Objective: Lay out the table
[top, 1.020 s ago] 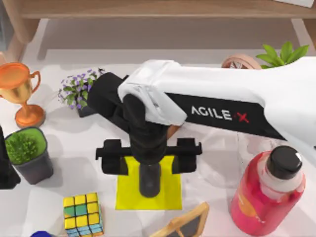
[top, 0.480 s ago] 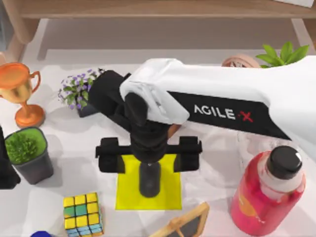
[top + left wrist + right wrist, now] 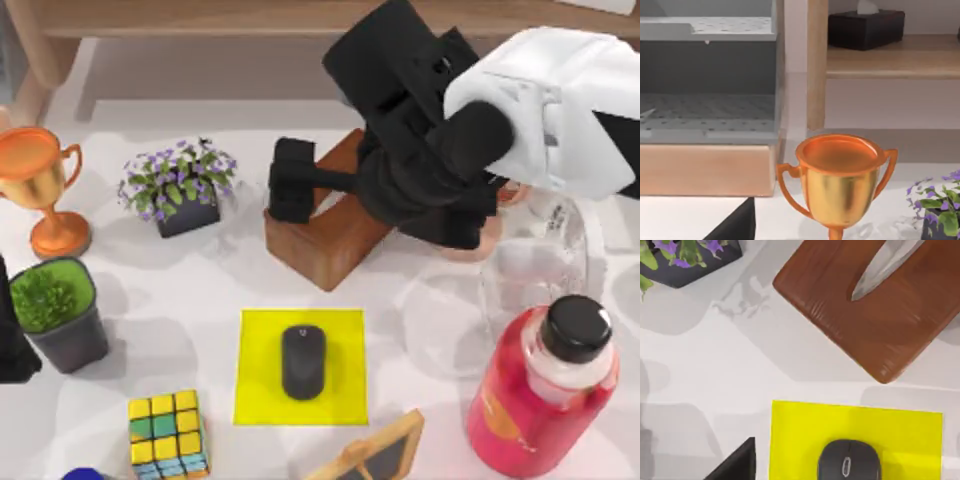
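The counter point(image 3: 150, 290) spreads below everything, white and crowded. Near its front middle lies a yellow mat point(image 3: 340, 335), and a black mouse point(image 3: 303, 361) rests on the mat's centre, lined up with its edges and touching nothing else. I judge that piece of the layout done: the mouse sits free where it belongs.

Around the mat stand:
- a cube point(image 3: 167, 432) to the front left
- a frame point(image 3: 370, 455) at the front edge
- a red bottle point(image 3: 540, 395) to the right
- a potted plant point(image 3: 55, 310), a trophy point(image 3: 40, 185) and a flower pot point(image 3: 180, 190) to the left and behind
- a tissue box point(image 3: 325, 235) behind the mat

Whether any of these needs moving, I cannot tell from the task line alone, so what is left is unclear.

My right hand point(image 3: 345, 185) hangs high over the back of the counter, above the tissue box and well apart from the mat. It grasps nothing. One finger point(image 3: 292, 193) sticks out far to the side, so I take the hand as released. The counter is beneath and in front of it, and the right wrist view looks down at the mat, mouse and tissue box.

My left hand point(image 3: 12, 345) is parked at the counter's left edge beside the potted plant; I cannot tell its grip.
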`<state>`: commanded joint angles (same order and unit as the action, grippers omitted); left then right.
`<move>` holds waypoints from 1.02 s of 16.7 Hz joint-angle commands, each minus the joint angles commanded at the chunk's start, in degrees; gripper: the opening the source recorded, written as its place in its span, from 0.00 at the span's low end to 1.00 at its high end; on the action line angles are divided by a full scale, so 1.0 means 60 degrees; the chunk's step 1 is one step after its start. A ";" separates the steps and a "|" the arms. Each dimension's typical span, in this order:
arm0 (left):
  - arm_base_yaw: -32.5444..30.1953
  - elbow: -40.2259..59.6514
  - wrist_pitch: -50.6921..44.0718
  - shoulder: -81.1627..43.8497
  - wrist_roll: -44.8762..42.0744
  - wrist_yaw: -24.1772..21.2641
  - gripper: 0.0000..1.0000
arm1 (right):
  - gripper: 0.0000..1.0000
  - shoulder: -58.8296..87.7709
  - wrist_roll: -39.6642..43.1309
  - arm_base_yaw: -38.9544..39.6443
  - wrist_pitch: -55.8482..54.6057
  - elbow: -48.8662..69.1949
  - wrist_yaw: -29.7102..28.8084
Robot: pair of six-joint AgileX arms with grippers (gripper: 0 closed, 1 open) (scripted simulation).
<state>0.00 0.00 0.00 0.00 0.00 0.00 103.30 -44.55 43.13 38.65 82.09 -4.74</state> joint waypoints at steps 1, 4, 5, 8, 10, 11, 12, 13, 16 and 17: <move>0.0000 0.0000 0.0000 0.0000 0.0000 0.0000 1.00 | 1.00 -0.0757 0.0179 -0.0319 -0.0550 -0.0604 -0.0030; 0.0000 0.0000 0.0000 0.0000 0.0000 0.0000 1.00 | 1.00 -0.3157 0.0797 -0.1415 -0.2283 -0.2655 -0.0136; 0.0000 0.0000 0.0000 0.0000 0.0000 0.0000 1.00 | 1.00 -0.3980 0.1049 -0.1825 -0.2891 -0.3394 -0.0173; 0.0000 0.0000 0.0000 0.0000 0.0000 0.0000 1.00 | 1.00 -0.6387 0.1893 -0.3109 -0.4708 -0.5651 -0.0274; 0.0000 0.0000 0.0000 0.0000 0.0000 0.0000 1.00 | 1.00 -0.7866 0.2535 -0.4001 -0.5922 -0.7128 -0.0313; 0.0000 0.0000 0.0000 0.0000 0.0000 0.0000 1.00 | 1.00 -0.8519 0.2885 -0.4430 -0.6491 -0.7813 -0.0323; 0.0000 0.0000 0.0000 0.0000 0.0000 0.0000 1.00 | 1.00 -0.9173 0.3236 -0.4860 -0.7061 -0.8498 -0.0332; 0.0000 0.0000 0.0000 0.0000 0.0000 0.0000 1.00 | 1.00 -0.9743 0.3586 -0.5267 -0.7616 -0.9116 -0.0323; 0.0000 0.0000 0.0000 0.0000 0.0000 0.0000 1.00 | 1.00 -1.1244 0.4645 -0.6404 -0.9185 -1.0770 -0.0256; 0.0000 0.0000 0.0000 0.0000 0.0000 0.0000 1.00 | 1.00 -1.1616 0.5000 -0.6741 -0.9675 -1.1223 -0.0207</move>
<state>0.00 0.00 0.00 0.00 0.00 0.00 33.60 -14.55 2.69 -19.40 14.75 -5.98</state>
